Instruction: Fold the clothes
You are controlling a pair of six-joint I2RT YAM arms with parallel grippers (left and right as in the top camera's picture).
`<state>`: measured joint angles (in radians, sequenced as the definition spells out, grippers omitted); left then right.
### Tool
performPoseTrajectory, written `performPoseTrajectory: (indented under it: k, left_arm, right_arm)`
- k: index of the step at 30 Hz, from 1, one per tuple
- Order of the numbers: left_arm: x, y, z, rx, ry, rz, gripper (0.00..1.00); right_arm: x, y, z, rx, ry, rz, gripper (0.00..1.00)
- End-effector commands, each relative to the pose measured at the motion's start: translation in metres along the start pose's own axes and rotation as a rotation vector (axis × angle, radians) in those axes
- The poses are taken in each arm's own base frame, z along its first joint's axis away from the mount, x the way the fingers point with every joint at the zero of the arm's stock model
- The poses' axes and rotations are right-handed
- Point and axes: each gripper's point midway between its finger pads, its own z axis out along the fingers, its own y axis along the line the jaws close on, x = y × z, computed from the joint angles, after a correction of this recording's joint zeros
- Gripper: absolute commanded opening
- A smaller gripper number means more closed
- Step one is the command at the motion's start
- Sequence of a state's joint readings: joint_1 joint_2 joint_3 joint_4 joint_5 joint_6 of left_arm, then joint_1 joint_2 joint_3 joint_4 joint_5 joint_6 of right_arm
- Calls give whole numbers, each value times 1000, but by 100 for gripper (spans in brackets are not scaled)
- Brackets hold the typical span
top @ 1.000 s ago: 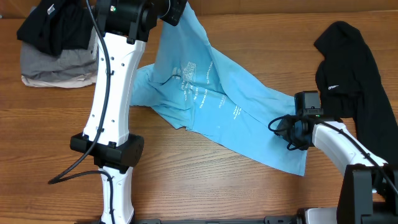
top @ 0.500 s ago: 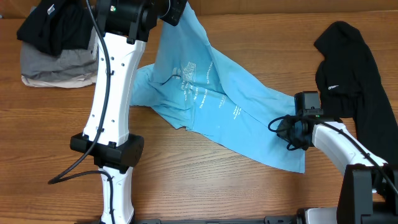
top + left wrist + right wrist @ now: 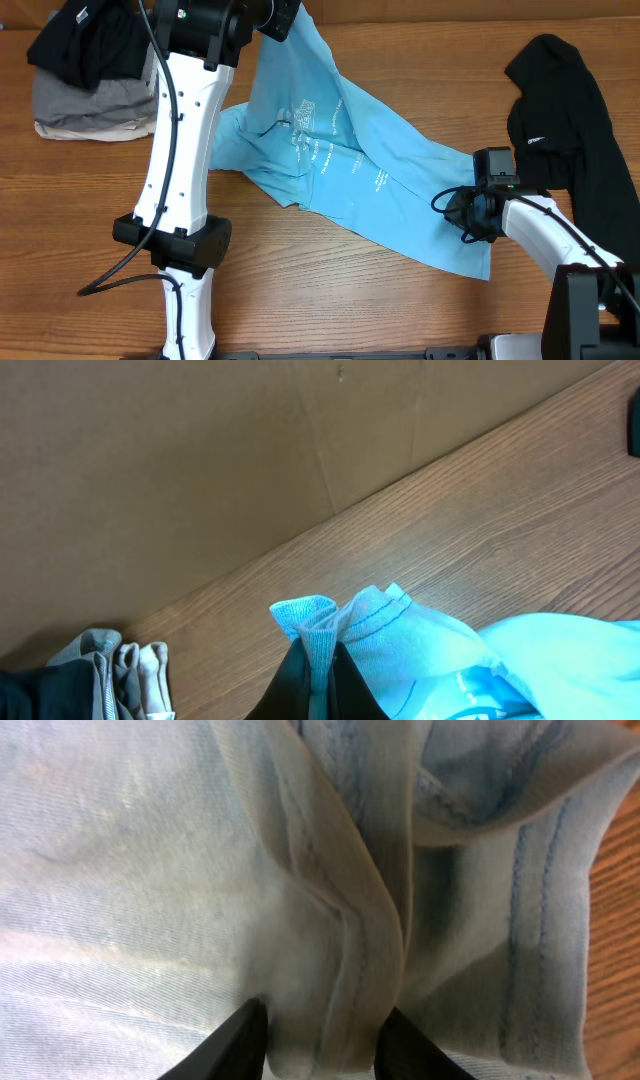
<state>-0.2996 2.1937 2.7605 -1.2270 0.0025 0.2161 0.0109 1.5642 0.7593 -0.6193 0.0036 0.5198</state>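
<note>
Shirt under work: the blue shirt [image 3: 340, 150] lies stretched on a diagonal across the middle of the bench [image 3: 80, 230], from the far edge down toward the near right corner. Its white lettering [image 3: 318, 140] faces up. The cloth is rumpled, with one part bunched out to the left below the print.

I find the far end held, the lower end not yet. The left gripper [image 3: 318, 685] is at the far edge. In my left wrist view its fingers [image 3: 290, 695] are pinched together on a gathered bit of stitched hem, which stands up in a tuft above them. The right gripper [image 3: 320, 1040] is at the shirt's lower end, toward the right edge. In my right wrist view a thick fold of hem lies between its two dark tips. I can tell from above that the far end is raised off the wood.

Along the right edge a black garment [image 3: 565, 110] lies crumpled, a small white logo [image 3: 535, 140] showing. At the far left corner sits a pile of clothes [image 3: 85, 90], black on top of grey and pale cloth. A brown cardboard wall [image 3: 150, 480] stands along the far edge.
</note>
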Motion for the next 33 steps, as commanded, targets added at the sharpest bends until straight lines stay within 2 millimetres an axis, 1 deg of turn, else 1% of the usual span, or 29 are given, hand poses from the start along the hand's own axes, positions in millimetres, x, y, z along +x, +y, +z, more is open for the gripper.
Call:
performPoseTrajectory:
  k: [1,5,10,12,13,21,29,30,33]
  left_arm:
    - [0,6,-1,-20,-2,12,4]
    - [0,6,-1,-20,-2,12,4]
    - [0,7,-1,-20,-2,11,4]
    - [0,7,-1,-20,-2,11,4]
    - [0,7,-1,-21,-2,11,4]
    - [0,7,-1,-21,-1,11,4]
    - [1,9,-1,-24,2,8,4]
    - [1,10,-1,-25,2,8,4]
    - [1,10,-1,-25,2,9,4]
  right_arm:
    - [-4,3,-3,-5,-4,1,36]
    - [-5,3,-4,-5,-4,1,28]
    - [-4,3,-4,-4,-3,1,11]
    - [-4,3,-4,-3,-1,1,5]
    - [-4,3,-4,-3,-1,1,4]
    - [-4,3,-5,-2,2,1,4]
    - [-14,10,-18,-3,-1,-2,4]
    - [-14,10,-18,-4,-3,-3,5]
    - [-13,9,-18,0,3,-3,13]
